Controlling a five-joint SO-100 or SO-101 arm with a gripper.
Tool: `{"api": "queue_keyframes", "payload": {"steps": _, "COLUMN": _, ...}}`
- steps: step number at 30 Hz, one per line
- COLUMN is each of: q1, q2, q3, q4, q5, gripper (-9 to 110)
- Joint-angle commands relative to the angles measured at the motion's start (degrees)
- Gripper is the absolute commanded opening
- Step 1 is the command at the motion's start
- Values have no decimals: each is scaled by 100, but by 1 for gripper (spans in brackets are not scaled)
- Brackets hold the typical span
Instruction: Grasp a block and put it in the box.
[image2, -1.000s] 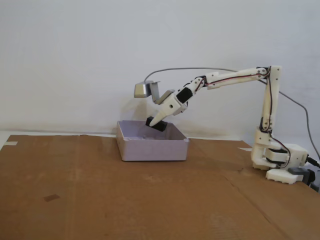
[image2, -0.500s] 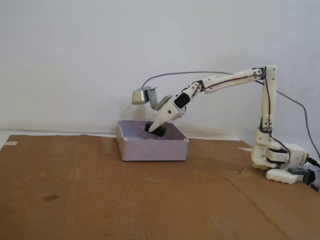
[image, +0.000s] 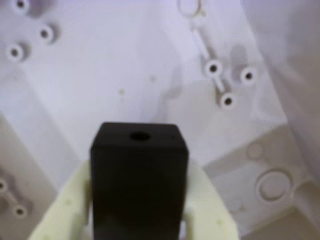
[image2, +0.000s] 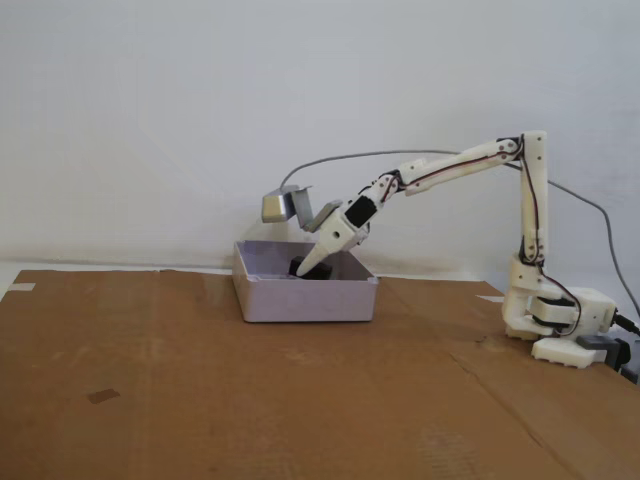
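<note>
In the wrist view, the pincer (image: 139, 220) holds a black block (image: 139, 175) tight between its two pale fingers (image: 62, 210). The block has a small round hole on top. Behind it is the white inside of the box (image: 125, 65), with little round posts on its floor.

In the fixed view, the white arm (image2: 450, 170) reaches from its base on the right, over to the left and down into the white box (image2: 305, 298). The pincer (image2: 305, 268) and the dark block (image2: 299, 266) are inside the box, just below its rim. The box sits on the brown cardboard worktop (image2: 200, 400).
</note>
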Motion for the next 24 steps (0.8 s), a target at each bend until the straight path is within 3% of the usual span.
{"api": "queue_keyframes", "payload": {"steps": 1, "q1": -44, "q2": 246, "q3": -167, "q4": -316, "q5": -53, "gripper": 0}}
{"api": "queue_keyframes", "payload": {"steps": 24, "q1": -53, "q2": 237, "q3": 35, "q4": -237, "q5": -70, "gripper": 0}}
